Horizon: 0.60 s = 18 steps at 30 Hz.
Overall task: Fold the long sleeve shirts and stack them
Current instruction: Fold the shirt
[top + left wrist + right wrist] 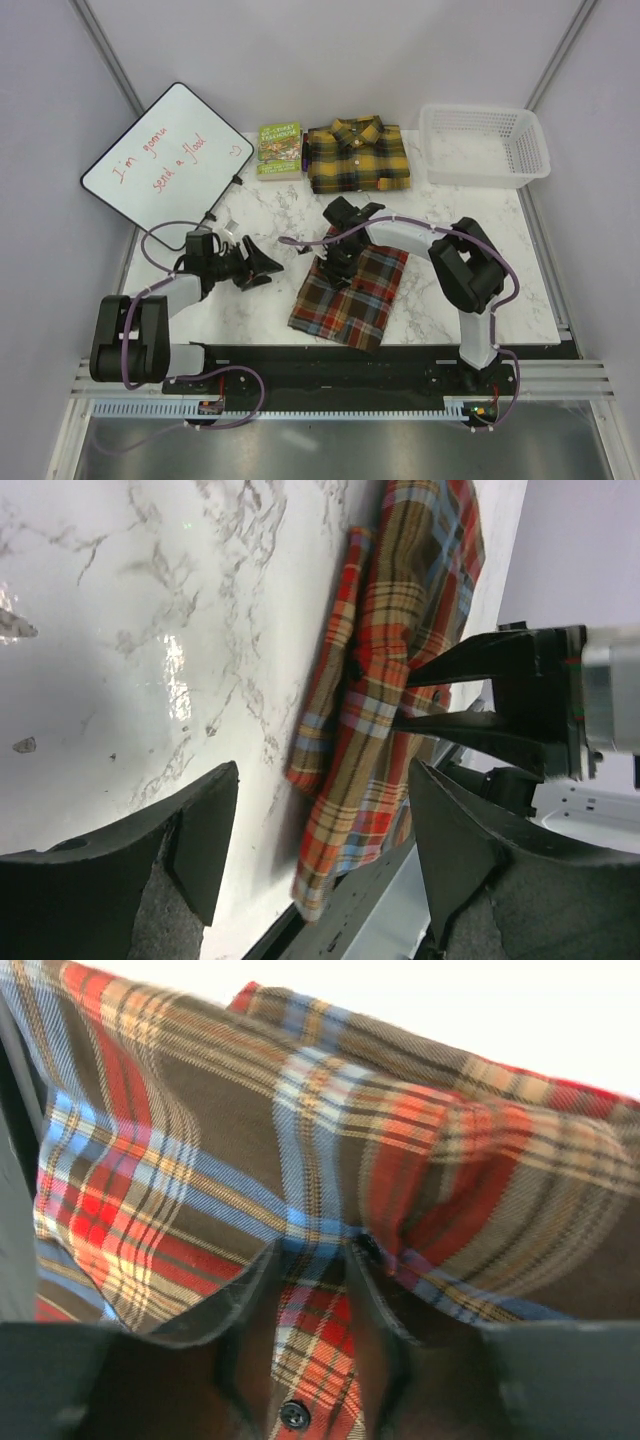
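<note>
The red shirt [355,300] lies part-folded on the marble table [250,312], near the front edge and a little right of the middle. The right gripper [338,270] is down on the shirt's far-left part. Its jaws are drawn narrow and press on the plaid without pinching it. In the right wrist view the cloth bunches up between the two fingers [240,1290], and a dark button sits just below the fingertips. The left wrist view shows the same touch from the side, with the fabric puckered where the two black fingers meet it.

The left gripper [262,268] hangs over bare marble just left of the red shirt, not touching it. Its jaws stand wide with nothing between them.

The yellow shirt [357,158] sits neatly folded at the back of the table, collar away from the arms. A small green book [279,148] lies just beside it on the left, a white basket [520,160] on the right. A whiteboard [165,160] with red writing leans at the far left corner.
</note>
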### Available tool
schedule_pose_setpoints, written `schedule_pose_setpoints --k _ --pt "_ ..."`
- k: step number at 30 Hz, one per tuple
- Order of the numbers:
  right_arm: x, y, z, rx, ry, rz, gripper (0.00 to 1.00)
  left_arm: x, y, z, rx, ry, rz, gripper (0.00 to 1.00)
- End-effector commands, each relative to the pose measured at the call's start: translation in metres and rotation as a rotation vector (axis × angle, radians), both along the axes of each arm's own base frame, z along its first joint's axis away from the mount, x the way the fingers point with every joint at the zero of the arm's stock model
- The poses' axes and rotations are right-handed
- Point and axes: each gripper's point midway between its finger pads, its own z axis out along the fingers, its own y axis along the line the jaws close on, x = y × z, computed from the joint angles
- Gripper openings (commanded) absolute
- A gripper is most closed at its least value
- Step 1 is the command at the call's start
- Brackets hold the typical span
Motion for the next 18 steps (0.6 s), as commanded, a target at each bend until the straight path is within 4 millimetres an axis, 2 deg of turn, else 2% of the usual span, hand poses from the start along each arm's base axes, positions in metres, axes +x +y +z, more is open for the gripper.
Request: schedule_pose_setpoints --k 1,2,5,8,10,14,15,17,18 --pt "-0.029 -0.070 -0.020 -0.147 -0.045 0.337 0.42 -0.008 -0.017 0.000 -0.055 -0.061 -0.042 0.77" --pt "-0.037 -0.078 -0.019 -0.155 -0.031 0.374 0.41 -0.015 -0.023 -0.004 -0.059 -0.061 -0.062 0.77" --pt "-0.042 -0.087 -0.010 -0.136 -0.049 0.523 0.38 -0.019 -0.047 -0.003 -0.064 -0.099 -0.109 0.82" --pt "-0.038 -0.086 -0.002 -0.113 -0.098 0.580 0.38 -0.019 -0.064 -0.013 -0.066 -0.095 -0.135 0.84" --pt "-0.037 -0.078 0.010 -0.079 -0.100 0.548 0.38 -0.016 -0.074 -0.015 -0.068 -0.085 -0.140 0.84" --pt "-0.019 -0.056 0.048 0.016 -0.083 0.385 0.40 -0.013 -0.097 -0.016 -0.088 -0.089 -0.172 0.86" --pt "-0.013 -0.058 0.053 0.020 -0.050 0.291 0.43 -0.012 -0.101 -0.017 -0.088 -0.094 -0.174 0.86" --pt "-0.003 -0.050 0.064 0.070 -0.022 0.205 0.46 -0.010 -0.112 -0.015 -0.094 -0.096 -0.185 0.86" --pt "0.001 -0.048 0.064 0.058 0.026 0.102 0.47 -0.010 -0.115 -0.018 -0.092 -0.091 -0.185 0.86"
